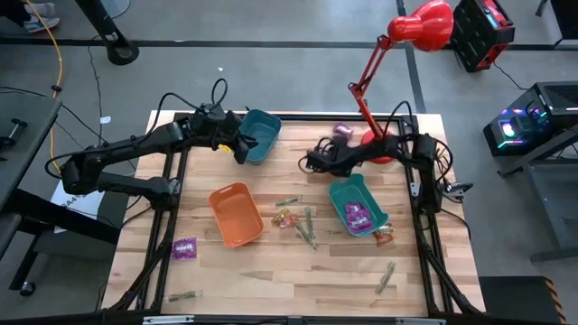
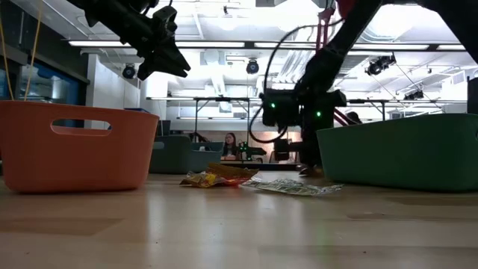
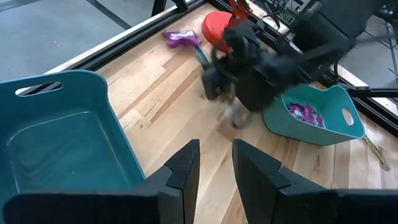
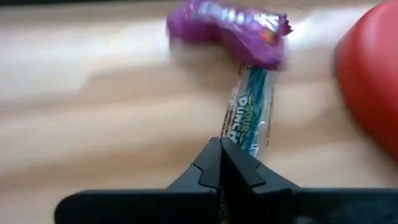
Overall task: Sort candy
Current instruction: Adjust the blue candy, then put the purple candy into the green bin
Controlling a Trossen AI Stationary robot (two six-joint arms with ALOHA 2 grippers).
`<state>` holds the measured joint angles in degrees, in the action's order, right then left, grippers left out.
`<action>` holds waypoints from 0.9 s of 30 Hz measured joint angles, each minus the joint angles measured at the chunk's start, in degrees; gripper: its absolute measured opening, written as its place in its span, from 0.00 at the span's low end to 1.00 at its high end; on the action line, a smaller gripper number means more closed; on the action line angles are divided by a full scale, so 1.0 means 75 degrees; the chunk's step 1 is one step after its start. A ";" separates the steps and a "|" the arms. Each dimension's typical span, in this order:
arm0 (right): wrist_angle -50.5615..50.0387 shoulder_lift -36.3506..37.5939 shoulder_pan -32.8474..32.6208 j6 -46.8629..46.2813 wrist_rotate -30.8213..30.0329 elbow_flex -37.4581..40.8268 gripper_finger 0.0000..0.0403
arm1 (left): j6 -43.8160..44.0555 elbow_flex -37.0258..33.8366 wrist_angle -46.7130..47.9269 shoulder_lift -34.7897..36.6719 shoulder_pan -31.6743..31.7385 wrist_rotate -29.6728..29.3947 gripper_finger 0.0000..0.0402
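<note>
My right gripper is shut on a thin green-blue stick candy at the table's far side, left of the red lamp base. A purple packet lies just beyond the stick. My left gripper hangs open and holds nothing, above the table beside the blue bin. A teal bin holds purple packets. On the wood around the orange bin lie a purple packet, orange-wrapped pieces and green sticks. My right gripper pinches the stick candy's near end between its two shut fingertips. The fingers slant down from the table's right and lie along the stick, which reaches out ahead of them toward the purple packet. Whether its far end rests on the table, I cannot tell.
The red lamp's arm rises over the far right corner. More green sticks lie near the front edge and at the front left. An orange-wrapped piece sits by the teal bin's near end.
</note>
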<state>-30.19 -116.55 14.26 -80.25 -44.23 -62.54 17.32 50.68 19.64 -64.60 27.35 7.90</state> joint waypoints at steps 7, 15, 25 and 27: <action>-0.0711 0.0382 -0.0449 -0.0099 -0.0123 -0.0363 0.00 | 0.0003 0.0000 -0.0014 0.0000 0.0000 -0.0001 0.22; 0.0235 0.0484 0.0995 0.0879 -0.0640 -0.0394 0.00 | 0.0073 0.0000 -0.0010 0.0001 0.0000 0.0000 0.22; 0.1663 0.0474 0.2122 0.2606 -0.0096 -0.0396 0.00 | 0.0067 0.0000 0.0003 0.0000 -0.0003 0.0000 0.22; 0.1633 0.0400 0.2160 0.2725 0.0163 -0.0396 0.00 | 0.0067 0.0000 0.0000 0.0000 -0.0003 0.0000 0.22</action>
<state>-17.95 -113.55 30.46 -59.81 -43.00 -65.52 17.82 50.68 19.64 -64.60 27.33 7.90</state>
